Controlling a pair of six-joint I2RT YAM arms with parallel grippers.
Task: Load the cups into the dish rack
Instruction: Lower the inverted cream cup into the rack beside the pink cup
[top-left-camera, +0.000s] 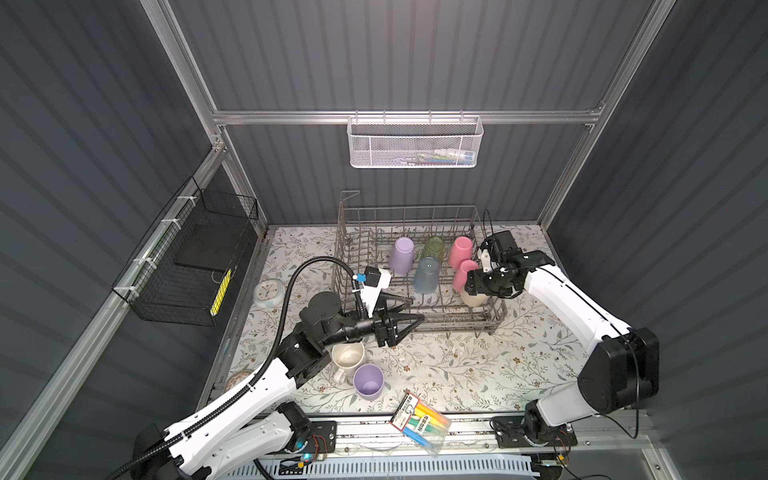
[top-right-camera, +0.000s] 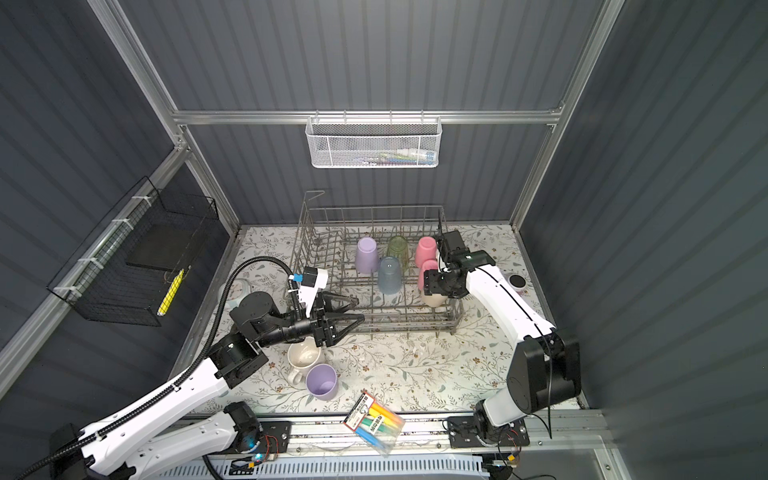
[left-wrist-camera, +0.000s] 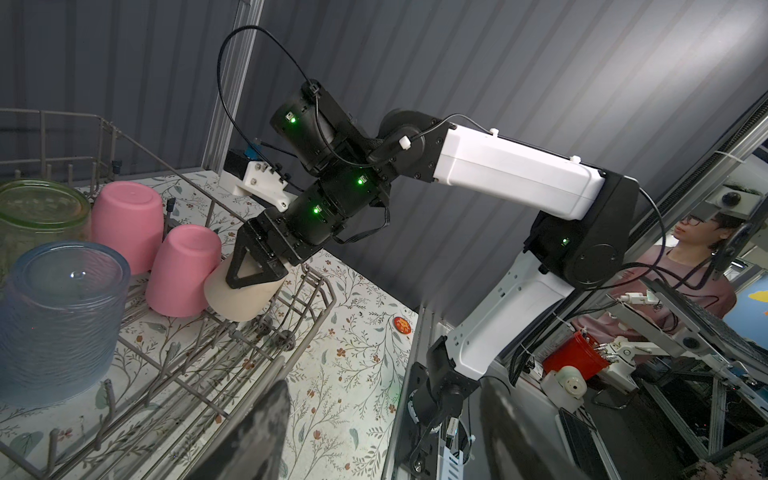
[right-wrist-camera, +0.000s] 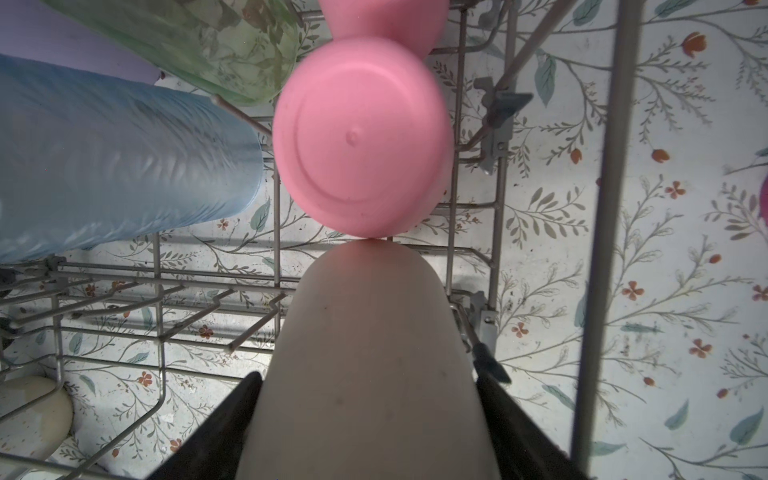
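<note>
Seen from my remote station: the right gripper (left-wrist-camera: 253, 272) kept its jaws clamped on a smooth beige cup (right-wrist-camera: 374, 353). The cup was held mouth-down and tilted at the near right corner of the grey wire dish rack (top-left-camera: 453, 322). Its long axis leaned toward the pink cup (right-wrist-camera: 357, 141), which it appeared to touch.

That cup, a second pink cup (top-left-camera: 460, 250) farther back, a rippled translucent blue cup (top-left-camera: 428, 275), a translucent green tumbler (top-left-camera: 433, 248) and a matte lilac cup (top-left-camera: 402, 254) all stood inverted on the tines. Their round bases faced up, crowded into the rack's middle and right. Bare tines and open wire floor ran along the rack's left part and near row.

There my left gripper (top-left-camera: 415, 309) hovered roughly level over the near left rail, jaws spread and holding nothing.

On the floral tabletop (top-left-camera: 478, 374), just beside the left arm, a cream handled mug (top-left-camera: 348, 358) and an upright lilac cup (top-left-camera: 368, 381) stood mouths up. They were close together, the mug's handle toward the front edge. A clear pack of markers (top-left-camera: 419, 419) overhung that edge, with open tabletop between it and the rack.
</note>
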